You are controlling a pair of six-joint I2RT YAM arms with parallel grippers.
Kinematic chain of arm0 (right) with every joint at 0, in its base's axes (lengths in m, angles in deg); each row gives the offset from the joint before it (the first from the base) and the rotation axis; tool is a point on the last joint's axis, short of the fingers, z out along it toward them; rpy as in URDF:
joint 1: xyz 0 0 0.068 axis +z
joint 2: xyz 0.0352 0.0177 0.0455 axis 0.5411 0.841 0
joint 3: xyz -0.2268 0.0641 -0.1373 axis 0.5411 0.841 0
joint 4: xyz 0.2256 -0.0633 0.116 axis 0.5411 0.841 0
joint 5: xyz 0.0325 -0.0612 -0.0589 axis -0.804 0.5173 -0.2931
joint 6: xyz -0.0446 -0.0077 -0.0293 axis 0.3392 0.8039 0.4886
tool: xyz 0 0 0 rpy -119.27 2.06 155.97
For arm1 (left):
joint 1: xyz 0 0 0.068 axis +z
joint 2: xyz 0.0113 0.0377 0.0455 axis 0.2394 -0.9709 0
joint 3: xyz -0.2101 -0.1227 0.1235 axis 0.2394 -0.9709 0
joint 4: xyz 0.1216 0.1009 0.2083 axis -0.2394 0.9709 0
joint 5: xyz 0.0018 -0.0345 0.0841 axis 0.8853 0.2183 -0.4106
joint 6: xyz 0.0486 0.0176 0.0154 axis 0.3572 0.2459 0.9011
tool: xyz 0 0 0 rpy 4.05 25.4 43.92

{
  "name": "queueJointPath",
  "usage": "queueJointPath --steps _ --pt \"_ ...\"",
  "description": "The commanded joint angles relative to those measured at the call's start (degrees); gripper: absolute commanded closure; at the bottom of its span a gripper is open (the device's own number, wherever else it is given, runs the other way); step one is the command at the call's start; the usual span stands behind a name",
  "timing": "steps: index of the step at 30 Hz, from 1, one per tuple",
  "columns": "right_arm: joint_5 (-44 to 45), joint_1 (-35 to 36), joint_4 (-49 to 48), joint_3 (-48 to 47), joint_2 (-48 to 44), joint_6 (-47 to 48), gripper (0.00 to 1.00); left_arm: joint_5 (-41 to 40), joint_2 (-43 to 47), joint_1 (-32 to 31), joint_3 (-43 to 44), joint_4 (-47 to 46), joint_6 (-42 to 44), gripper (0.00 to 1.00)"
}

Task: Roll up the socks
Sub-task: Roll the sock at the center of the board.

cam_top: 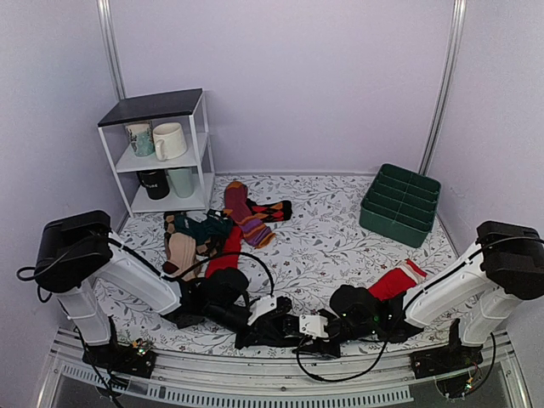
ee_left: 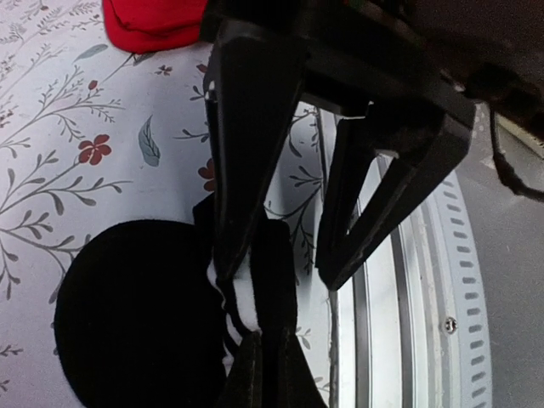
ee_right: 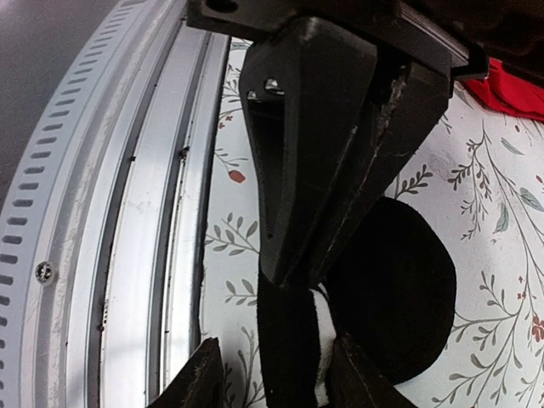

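Two end effectors, the left (cam_top: 274, 316) pinching black socks (ee_left: 136, 323), the right still closing on them

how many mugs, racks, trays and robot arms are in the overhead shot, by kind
mugs: 4 (speckled one, cream, black, pale green)
shelf rack: 1
green divided tray: 1
robot arms: 2 (left arm, right arm)
total: 8
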Motion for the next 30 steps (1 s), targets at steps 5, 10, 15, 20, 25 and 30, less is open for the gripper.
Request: queueJointPath --steps 5,10,15,20,25,30 --pt "3.7 0.6 6.9 -4.7 6.5 -2.2 0.75 0.8 -3.5 0.9 -3.4 8.6 -0.9 1.00" --pt "2.3 0.6 10.1 -5.6 7.0 -7.2 0.86 -4.2 0.6 0.9 -5.9 4.9 -1.0 0.69" --pt "-2.1 -1.1 12.4 -6.1 4.3 -12.6 0.86 -16.0 10.0 0.1 -10.5 1.2 1.8 0.53" --pt "-13.8 -7.0 19.5 -10.8 7.1 -19.5 0.86 -27.2 18.1 -6.5 -13.7 -0.2 9.5 0.53" --pt "-22.7 -10.6 30.9 -18.1 13.2 -25.4 0.86 -32.6 18.2 -10.7 -14.2 -3.8 13.2 0.55" --pt "-25.4 -11.7 37.0 -22.6 16.5 -27.5 0.86 -35.6 14.7 -12.5 -14.0 -9.2 16.6 0.53"
